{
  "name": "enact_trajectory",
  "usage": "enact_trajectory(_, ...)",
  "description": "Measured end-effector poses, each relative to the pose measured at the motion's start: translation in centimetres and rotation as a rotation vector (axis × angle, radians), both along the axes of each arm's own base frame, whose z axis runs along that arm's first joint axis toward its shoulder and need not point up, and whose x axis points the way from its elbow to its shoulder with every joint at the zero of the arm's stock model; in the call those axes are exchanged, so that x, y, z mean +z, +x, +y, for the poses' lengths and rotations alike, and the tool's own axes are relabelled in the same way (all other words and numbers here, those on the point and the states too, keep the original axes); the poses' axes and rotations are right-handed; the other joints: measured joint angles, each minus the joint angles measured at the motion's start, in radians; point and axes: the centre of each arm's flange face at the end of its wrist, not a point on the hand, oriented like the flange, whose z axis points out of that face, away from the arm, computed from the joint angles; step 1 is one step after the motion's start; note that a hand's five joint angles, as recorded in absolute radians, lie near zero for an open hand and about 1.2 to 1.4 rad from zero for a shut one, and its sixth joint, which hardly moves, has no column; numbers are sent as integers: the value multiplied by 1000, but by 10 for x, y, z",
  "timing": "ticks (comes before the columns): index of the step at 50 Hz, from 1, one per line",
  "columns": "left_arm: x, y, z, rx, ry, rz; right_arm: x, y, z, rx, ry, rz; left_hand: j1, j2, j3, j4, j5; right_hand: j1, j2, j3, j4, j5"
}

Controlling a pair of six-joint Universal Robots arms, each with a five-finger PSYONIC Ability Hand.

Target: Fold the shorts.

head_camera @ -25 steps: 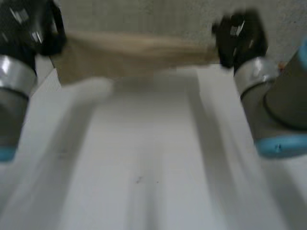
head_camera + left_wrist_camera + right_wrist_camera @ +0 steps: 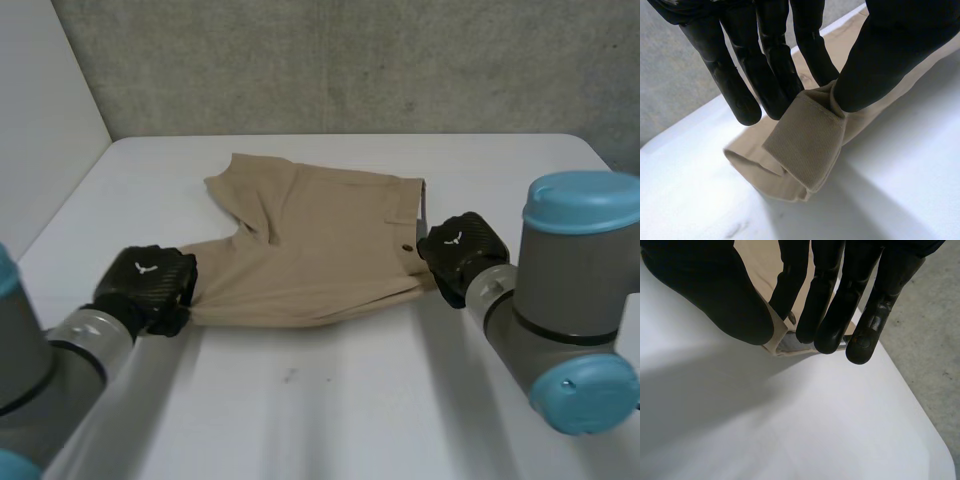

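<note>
Left hand (image 2: 148, 285) pinches shorts (image 2: 320, 250) at leg hem, right hand (image 2: 460, 252) seemingly at waistband; long axis runs hand to hand.

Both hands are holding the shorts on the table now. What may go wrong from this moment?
1. The right hand pinches only a thin corner of the waistband of the shorts; it may slip out when pulled.
2. The left hand holds one leg hem; the far leg lies creased and may fold crookedly.

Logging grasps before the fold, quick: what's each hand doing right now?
Left hand: shut, pinching the shorts at a leg hem.
Right hand: shut, pinching the shorts at the waistband.
</note>
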Motion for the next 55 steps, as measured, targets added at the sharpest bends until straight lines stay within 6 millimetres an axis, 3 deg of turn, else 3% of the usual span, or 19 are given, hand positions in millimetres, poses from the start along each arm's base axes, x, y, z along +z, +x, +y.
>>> enact_trajectory(7,39,11,32,-17,36,-58,11,-19,30,67,67,205,0,0,0,0,0,0,0,0,0,0)
enact_trajectory(8,47,16,49,-40,75,-102,12,-28,42,95,104,285,0,0,0,0,0,0,0,0,0,0)
enact_trajectory(11,53,19,66,-71,121,-149,14,-40,58,127,147,366,0,0,0,0,0,0,0,0,0,0)
enact_trajectory(14,62,25,105,-170,226,-225,24,-54,82,177,180,421,0,0,0,0,13,22,0,0,0,1)
enact_trajectory(19,68,25,128,-270,265,-235,34,-62,99,237,186,393,0,0,0,0,17,22,0,0,0,1)
enact_trajectory(22,69,24,122,-281,222,-220,35,-63,99,255,189,365,0,0,0,0,17,22,0,0,0,1)
enact_trajectory(27,67,17,74,-241,68,-187,28,-59,78,246,186,322,0,0,0,0,17,22,0,0,0,1)
enact_trajectory(31,61,12,49,-224,22,-181,24,-54,60,212,157,289,0,0,0,0,17,22,0,0,0,1)
enact_trajectory(35,55,6,32,-215,14,-182,23,-48,44,150,124,207,0,0,0,0,17,-163,-222,-228,-233,-210)
enact_trajectory(36,52,3,26,-213,15,-182,23,-45,38,106,118,132,0,0,0,0,17,-344,-459,-465,-472,-444)
enact_trajectory(38,50,0,21,-210,16,-177,22,-45,35,71,127,68,0,0,0,0,17,-400,-523,-530,-538,-513)
enact_trajectory(46,46,-9,8,-195,28,-112,14,-48,45,-42,241,-132,0,0,0,0,17,-539,-689,-699,-708,-686)
enact_trajectory(55,46,-12,9,-201,33,-96,4,-53,70,-41,354,-173,0,0,0,0,17,-586,-742,-754,-773,-760)
